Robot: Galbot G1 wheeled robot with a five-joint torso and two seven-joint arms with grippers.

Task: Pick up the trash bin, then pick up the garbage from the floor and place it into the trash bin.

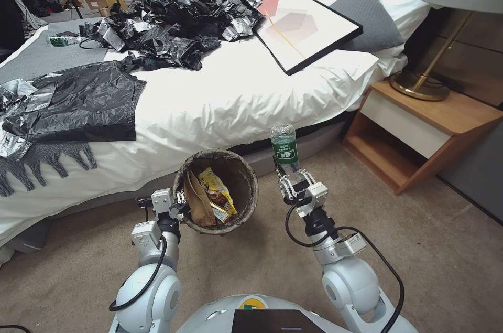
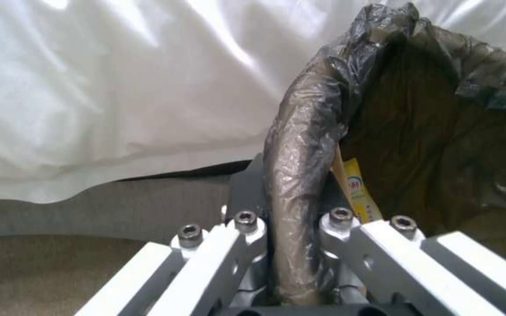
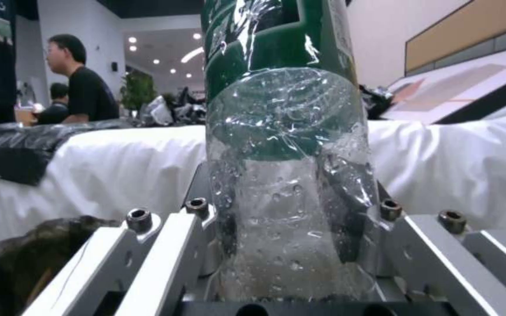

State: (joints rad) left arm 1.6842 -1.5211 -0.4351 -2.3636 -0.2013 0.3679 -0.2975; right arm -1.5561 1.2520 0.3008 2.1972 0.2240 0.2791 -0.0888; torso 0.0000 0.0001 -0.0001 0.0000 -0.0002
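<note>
Beside the white-sheeted bed (image 1: 220,97), the left gripper (image 1: 177,202) is clamped on the bag-lined rim of the trash bin (image 1: 246,178), holding it clear of the carpet (image 1: 445,249) with its mouth open, apparently so litter can drop straight in. A brown paper bag (image 1: 198,199) and a yellow snack wrapper (image 1: 217,191) already lie inside. The right gripper (image 1: 299,182) clenches the green-labelled plastic bottle (image 1: 284,149) near its lower end, upright and just beside the bin's rim, likely poised for release over the opening.
</note>
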